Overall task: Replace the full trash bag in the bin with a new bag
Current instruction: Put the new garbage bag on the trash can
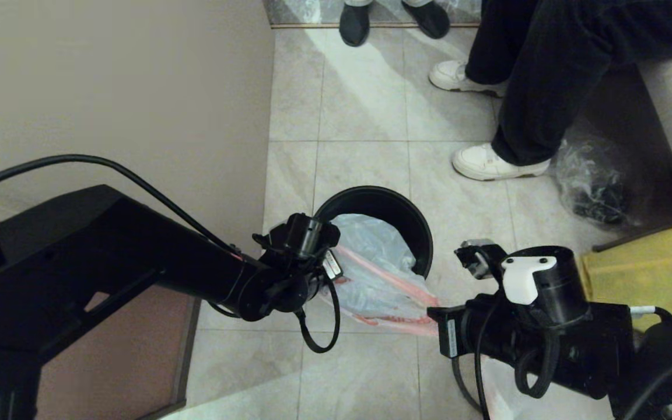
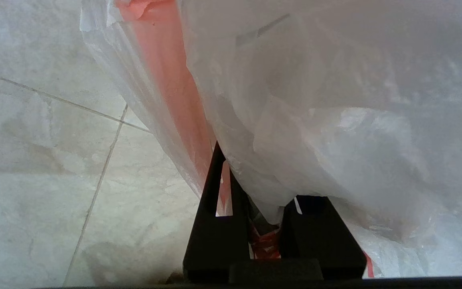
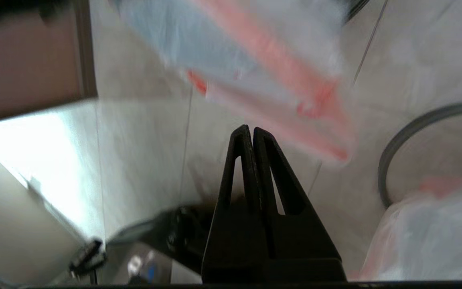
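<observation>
The black bin (image 1: 397,213) stands on the tiled floor beside the wall. The new bag (image 1: 371,274), thin and white with an orange-red hem and red print, lies partly inside the bin and spills over its near rim. My left gripper (image 2: 269,208) hangs over that near rim, shut on a bunched fold of the new bag (image 2: 315,120). My right gripper (image 3: 252,130) is shut and empty, a little short of the bag's hem (image 3: 295,80). The full trash bag (image 3: 427,241) lies on the floor under my right arm, next to the grey rim ring (image 3: 411,132).
A seated person's legs and white shoes (image 1: 493,163) are at the back right, with another pair of dark shoes (image 1: 353,23) at the far edge. A clear glossy bag (image 1: 592,181) and a yellow bag (image 1: 645,274) sit to the right. The wall (image 1: 137,87) closes the left side.
</observation>
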You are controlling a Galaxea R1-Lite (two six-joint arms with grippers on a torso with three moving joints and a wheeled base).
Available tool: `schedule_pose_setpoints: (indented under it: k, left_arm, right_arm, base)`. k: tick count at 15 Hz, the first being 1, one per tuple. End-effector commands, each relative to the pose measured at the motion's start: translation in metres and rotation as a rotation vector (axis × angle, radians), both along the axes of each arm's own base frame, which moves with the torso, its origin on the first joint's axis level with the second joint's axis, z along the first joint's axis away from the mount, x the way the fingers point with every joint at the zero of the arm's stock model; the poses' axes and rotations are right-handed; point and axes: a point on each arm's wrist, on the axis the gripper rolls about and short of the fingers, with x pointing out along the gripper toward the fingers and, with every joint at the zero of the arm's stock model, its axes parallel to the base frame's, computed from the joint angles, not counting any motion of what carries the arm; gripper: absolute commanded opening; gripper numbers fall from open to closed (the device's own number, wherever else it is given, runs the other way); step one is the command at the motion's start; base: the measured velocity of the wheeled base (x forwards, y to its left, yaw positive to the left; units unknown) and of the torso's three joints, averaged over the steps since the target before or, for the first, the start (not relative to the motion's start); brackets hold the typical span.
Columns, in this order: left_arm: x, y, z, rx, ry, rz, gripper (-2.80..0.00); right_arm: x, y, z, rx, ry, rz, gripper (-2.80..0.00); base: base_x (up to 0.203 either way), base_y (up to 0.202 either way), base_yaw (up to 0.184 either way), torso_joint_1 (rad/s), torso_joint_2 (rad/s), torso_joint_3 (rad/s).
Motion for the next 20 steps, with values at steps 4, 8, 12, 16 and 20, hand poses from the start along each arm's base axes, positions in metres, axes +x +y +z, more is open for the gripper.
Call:
schedule_pose_setpoints:
  k: [4,8,12,16,20]
  left_arm:
    - [0.001,0.002,0.001,-0.003,-0.003,0.009,-2.80]
    - [0.001,0.002,0.000,-0.003,-0.002,0.011,-2.80]
    - [-0.002,0.002,-0.002,0.003,0.006,0.007,-2.80]
    - [-0.007,-0.005,-0.006,0.010,0.017,-0.014,-2.80]
    - [-0.009,-0.007,-0.016,0.025,0.039,-0.024,-2.80]
  right_arm:
    - [0.012,0.015,-0.045,-0.090,0.109,0.009,-2.80]
    - [0.047,0.006,-0.061,-0.066,0.085,-0.078,-2.80]
    - [0.091,-0.004,-0.056,-0.022,0.027,-0.172,-2.80]
    - [0.117,-0.005,-0.059,-0.014,-0.022,-0.242,-2.80]
    - [0.133,-0.014,-0.059,-0.002,-0.050,-0.292,-2.80]
  base:
    - [0.000,0.000,0.000,0.000,0.00,0.000]
    - [0.000,0.000,0.000,0.000,0.00,0.000]
    - [0.000,0.000,0.000,0.000,0.00,0.000]
    - [0.000,0.000,0.000,0.000,0.00,0.000]
    - [0.000,0.000,0.000,0.000,0.00,0.000]
